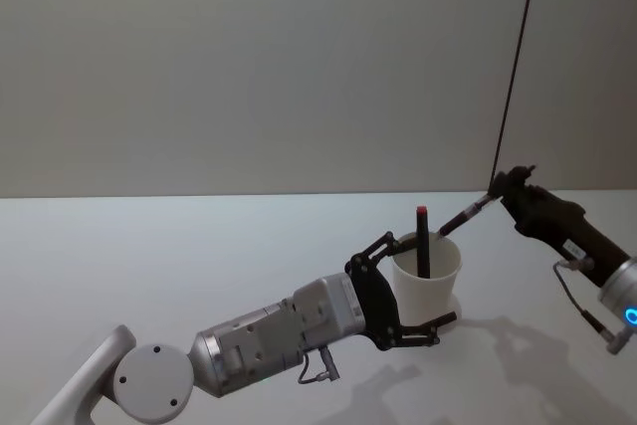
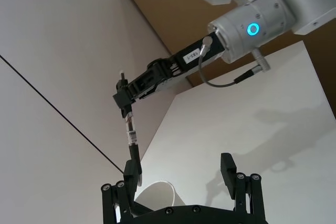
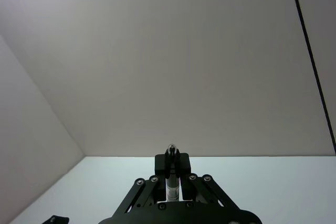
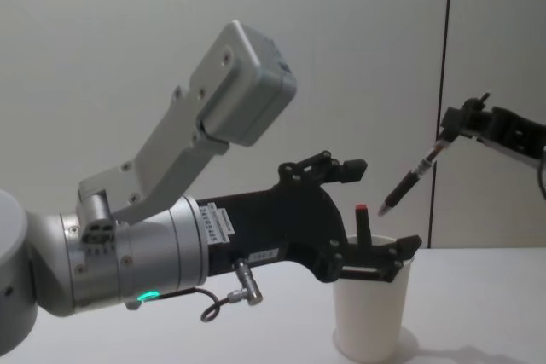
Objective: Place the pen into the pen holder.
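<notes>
The pen holder (image 1: 428, 281) is a white paper cup standing upright on the table. My left gripper (image 1: 426, 279) is open around it, one finger (image 1: 383, 246) behind it and the other in front; in the left wrist view the cup (image 2: 157, 191) sits close to one finger. A dark pen with a red top (image 1: 422, 238) stands inside the cup. My right gripper (image 1: 495, 189) hovers up and to the right of the cup, shut on the pen (image 1: 464, 215), which slants tip-down toward the rim (image 4: 408, 183). Its tip hangs just above the cup.
The white table (image 1: 149, 256) runs to a plain grey wall behind. A thin dark seam runs down the wall behind my right gripper. My left arm's large silver body (image 1: 269, 335) stretches across the front of the table.
</notes>
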